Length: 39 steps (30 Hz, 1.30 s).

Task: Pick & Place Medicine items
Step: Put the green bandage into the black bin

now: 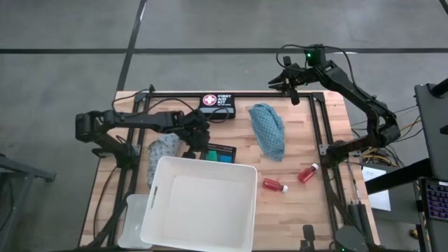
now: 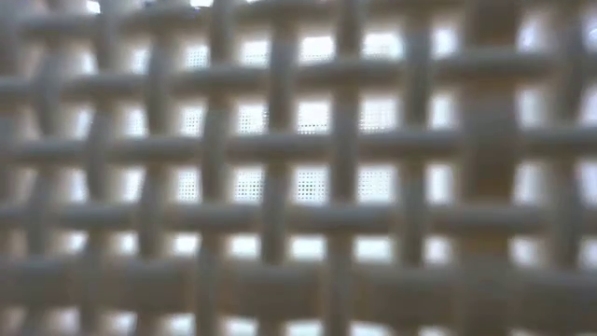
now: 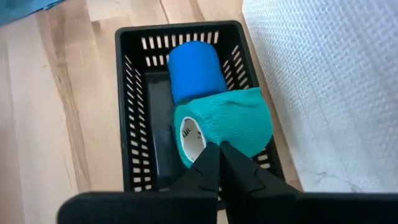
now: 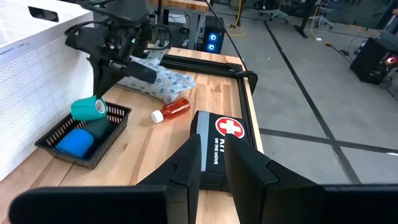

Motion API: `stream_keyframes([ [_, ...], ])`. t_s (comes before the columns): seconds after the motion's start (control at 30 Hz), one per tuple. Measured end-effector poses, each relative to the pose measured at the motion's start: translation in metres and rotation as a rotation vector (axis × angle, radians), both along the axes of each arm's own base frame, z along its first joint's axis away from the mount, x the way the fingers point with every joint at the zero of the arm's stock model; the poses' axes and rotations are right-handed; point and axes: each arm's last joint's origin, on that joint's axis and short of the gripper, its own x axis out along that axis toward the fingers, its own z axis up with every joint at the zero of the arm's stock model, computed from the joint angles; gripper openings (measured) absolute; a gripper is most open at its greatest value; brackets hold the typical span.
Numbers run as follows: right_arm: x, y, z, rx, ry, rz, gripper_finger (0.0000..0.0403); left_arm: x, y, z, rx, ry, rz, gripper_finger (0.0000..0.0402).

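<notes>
My left gripper (image 3: 219, 152) is shut on a green roll (image 3: 230, 118) and holds it just above the black mesh tray (image 3: 124, 93). A blue roll (image 3: 196, 71) lies on its side in that tray. The teal cloth (image 1: 268, 129) lies bunched up mid-table, and the grey patterned cloth (image 1: 162, 150) lies left of the tray. Two red bottles (image 1: 275, 185) (image 1: 308, 173) lie on their sides to the right of the white tub; another red bottle (image 4: 171, 111) lies near the grey cloth. My right gripper (image 1: 287, 80) hovers over the table's far edge with a narrow gap between its fingers and nothing in it. My left gripper pinches the green roll at its upper edge (image 3: 214, 138), near the end with the white core, between its two fingertips. The fingers slant down from the table's left. The roll (image 4: 89, 109) hangs on its side below the fingertips, over the tray.
The big white tub (image 1: 199, 203) stands at the near edge, close beside the tray (image 1: 222, 149); its lattice wall fills the low view. A black first aid kit box (image 1: 218, 101) lies at the far edge. A dark frame rail (image 1: 318, 126) runs along the table's right side.
</notes>
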Motion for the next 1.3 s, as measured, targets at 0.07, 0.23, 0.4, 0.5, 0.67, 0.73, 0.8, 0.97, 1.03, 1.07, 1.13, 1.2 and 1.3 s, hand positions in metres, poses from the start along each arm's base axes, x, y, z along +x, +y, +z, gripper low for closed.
stream_keyframes([
  [0.07,0.000,0.000,0.000,0.000,0.000,0.000,0.0068,0.001,0.000,0.002,-0.041,0.001,0.066,0.0006],
  [0.23,0.000,0.000,0.000,0.000,0.000,0.000,0.0068,0.002,-0.004,0.002,-0.090,0.026,0.119,0.0006],
  [0.4,0.000,0.000,0.000,0.000,0.000,0.000,0.0068,0.003,-0.006,0.003,-0.122,0.037,0.156,0.0006],
  [0.5,0.000,0.000,0.000,0.000,0.000,0.000,0.0068,0.005,-0.006,0.004,-0.151,0.033,0.199,0.0006],
  [0.67,0.000,0.000,0.000,0.000,0.000,0.000,0.0068,0.006,-0.010,0.005,-0.189,0.043,0.236,0.0006],
  [0.73,0.000,0.000,0.000,0.000,0.000,0.000,0.0068,0.006,-0.011,0.005,-0.196,0.047,0.242,0.0006],
  [0.8,0.000,0.000,0.000,0.000,0.000,0.000,0.0068,0.007,-0.011,0.005,-0.196,0.047,0.242,0.0006],
  [0.97,0.000,0.000,0.000,0.000,0.000,0.000,0.0068,0.007,-0.012,0.005,-0.195,0.046,0.237,0.0006],
  [1.03,0.000,0.000,0.000,0.000,0.000,0.000,0.0068,0.007,-0.012,0.005,-0.195,0.043,0.237,0.0006],
  [1.07,0.000,0.000,0.000,0.000,0.000,0.000,0.0068,0.007,-0.012,0.005,-0.194,0.038,0.236,0.0006],
  [1.13,0.000,0.000,0.000,0.000,0.000,0.000,0.0068,0.008,-0.012,0.006,-0.193,0.030,0.235,0.0006],
  [1.2,0.000,0.000,0.000,0.000,0.000,0.000,0.0068,0.008,-0.011,0.006,-0.179,0.025,0.245,0.0006],
  [1.3,0.000,0.000,0.000,0.000,0.000,0.000,0.0068,0.008,-0.011,0.005,-0.180,0.032,0.255,0.0006],
])
